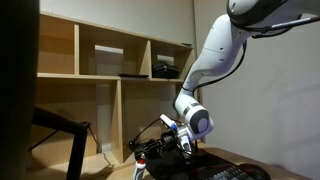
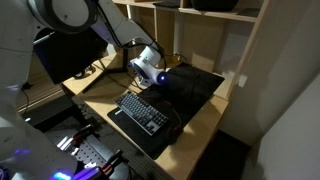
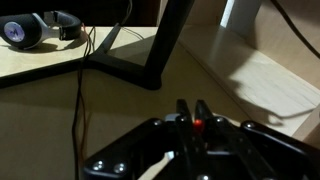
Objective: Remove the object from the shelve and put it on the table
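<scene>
My gripper point(image 3: 193, 105) is low over the wooden table point(image 2: 203, 128), next to the shelf unit point(image 1: 110, 62). In the wrist view its two fingers are nearly together with the red top of a small white object point(image 3: 198, 124) pinched between them. The gripper shows in both exterior views point(image 1: 145, 153) point(image 2: 172, 80), reaching out from the wrist just above the desk. The object's red top shows in the first exterior view. A dark object point(image 1: 165, 70) lies in an upper shelf compartment.
A black keyboard point(image 2: 140, 110) lies on the table on a black mat point(image 2: 198, 88). Headphones point(image 3: 30, 30) and a black stand leg point(image 3: 165, 45) with cables lie ahead of the gripper. A black frame point(image 1: 60, 130) stands by the shelf.
</scene>
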{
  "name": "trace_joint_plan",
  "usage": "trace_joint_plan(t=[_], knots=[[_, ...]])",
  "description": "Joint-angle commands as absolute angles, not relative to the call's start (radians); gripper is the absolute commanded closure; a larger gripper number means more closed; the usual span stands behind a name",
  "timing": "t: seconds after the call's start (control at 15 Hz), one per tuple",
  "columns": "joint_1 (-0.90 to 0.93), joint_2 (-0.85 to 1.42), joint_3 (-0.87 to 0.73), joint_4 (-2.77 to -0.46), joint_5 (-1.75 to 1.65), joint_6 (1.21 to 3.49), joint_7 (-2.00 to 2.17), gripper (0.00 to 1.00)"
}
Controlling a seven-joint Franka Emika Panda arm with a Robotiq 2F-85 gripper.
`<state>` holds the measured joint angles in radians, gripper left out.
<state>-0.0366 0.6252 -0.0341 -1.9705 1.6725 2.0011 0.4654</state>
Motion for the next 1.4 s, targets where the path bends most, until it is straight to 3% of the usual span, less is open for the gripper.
trace_joint_plan(t=[0.0, 0.2, 0.27, 0.73, 1.0, 1.33], knots=[[-0.046, 0.514, -0.069, -2.204, 1.702, 2.033, 0.247, 0.97], [-0.042, 0.393, -0.112, -2.377, 1.63, 2.034, 0.12, 0.97], [0.047, 0.42, -0.054, -2.223, 1.679, 2.138, 0.226, 0.97], [0.204, 0.489, 0.048, -1.903, 1.516, 2.375, 0.608, 0.97], [0.25, 0.565, 0.025, -1.784, 1.295, 2.486, 0.968, 0.97], [0.136, 0.603, 0.008, -1.71, 1.18, 2.37, 1.223, 0.97]])
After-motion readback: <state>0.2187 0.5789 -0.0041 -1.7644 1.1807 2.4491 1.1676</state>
